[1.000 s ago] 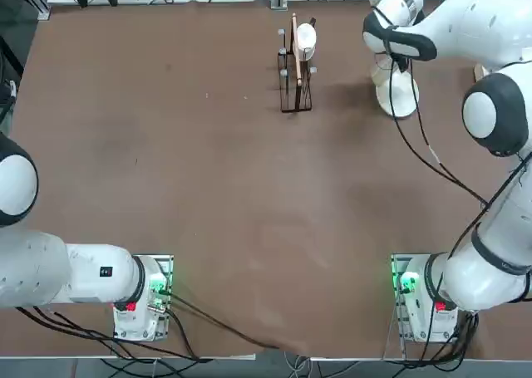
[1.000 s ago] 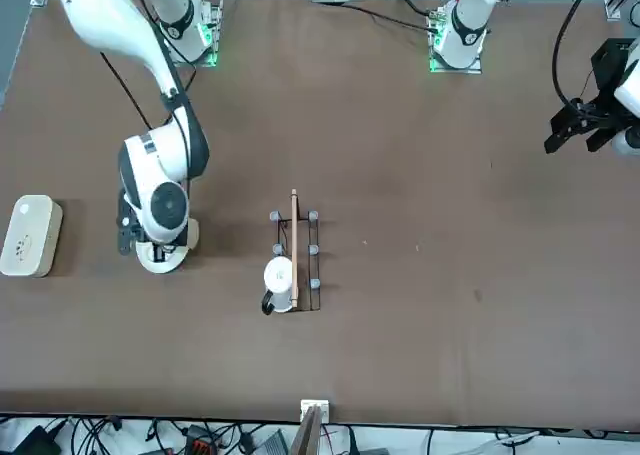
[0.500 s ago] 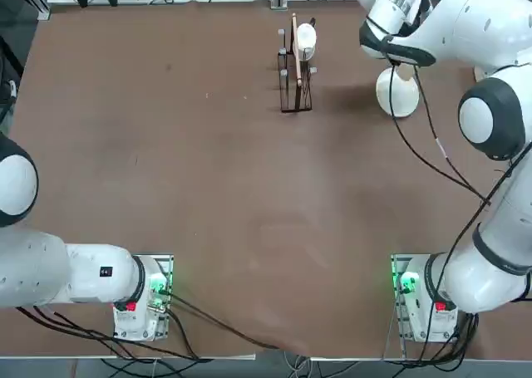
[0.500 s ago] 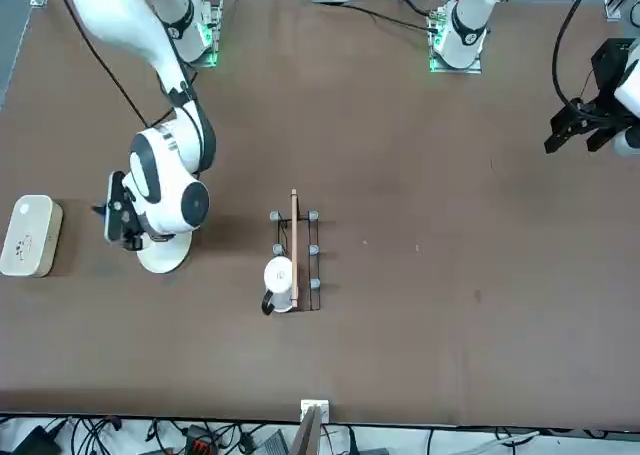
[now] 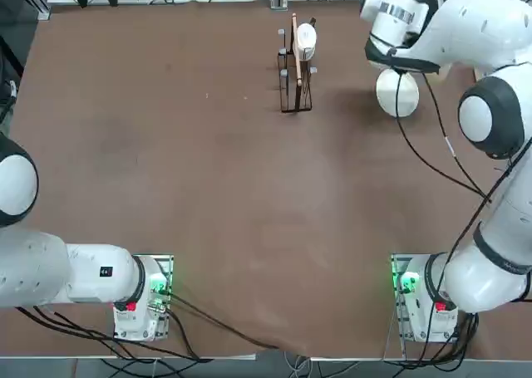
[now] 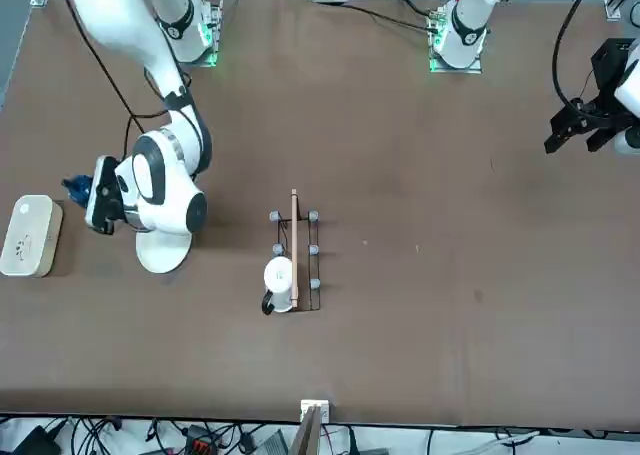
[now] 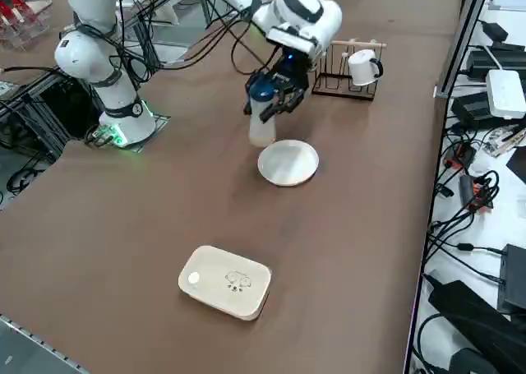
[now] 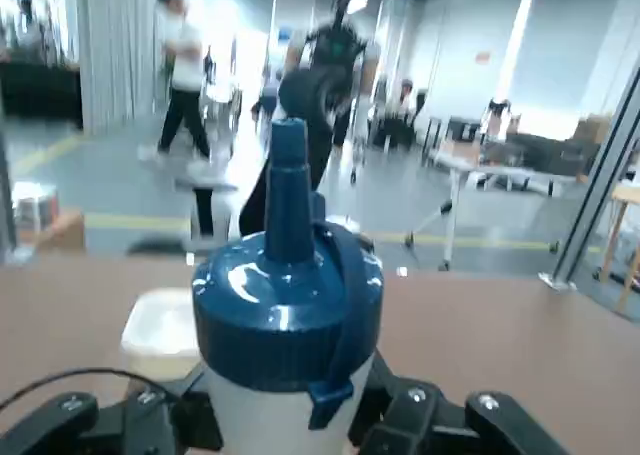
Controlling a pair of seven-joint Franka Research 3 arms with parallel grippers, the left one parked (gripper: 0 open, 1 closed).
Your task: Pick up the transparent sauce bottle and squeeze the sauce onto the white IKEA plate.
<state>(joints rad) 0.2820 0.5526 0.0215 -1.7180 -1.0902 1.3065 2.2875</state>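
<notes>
Right gripper (image 8: 290,410) is holding the sauce bottle (image 8: 285,315), its fingers closing on the pale body from both sides, below the dark blue cap. Nozzle is pointing up; bottle is standing roughly upright in the grip. Its base is clear of the surface (image 7: 205,201).

White plate (image 7: 288,163) is lying flat on the brown surface, just beside the bottle in the right side view. In the top view the arm (image 5: 490,29) is hiding the bottle, while the plate is showing near the wrist. Dark cables (image 5: 453,179) are looping down alongside the arm.

White rounded box (image 6: 30,235) is lying on the robot's right of the plate, apart from it. Its lid is bearing a small printed drawing, showing in the right side view.

Wire rack (image 5: 295,83) is standing to the robot's left of the plate, a pale wooden bar running along its top. White mug (image 7: 364,66) with a dark handle is sitting at the rack.

Beyond the surface, in the wrist view, a person (image 8: 185,75) in a light top and dark trousers is standing in the room; other people are showing farther back.
</notes>
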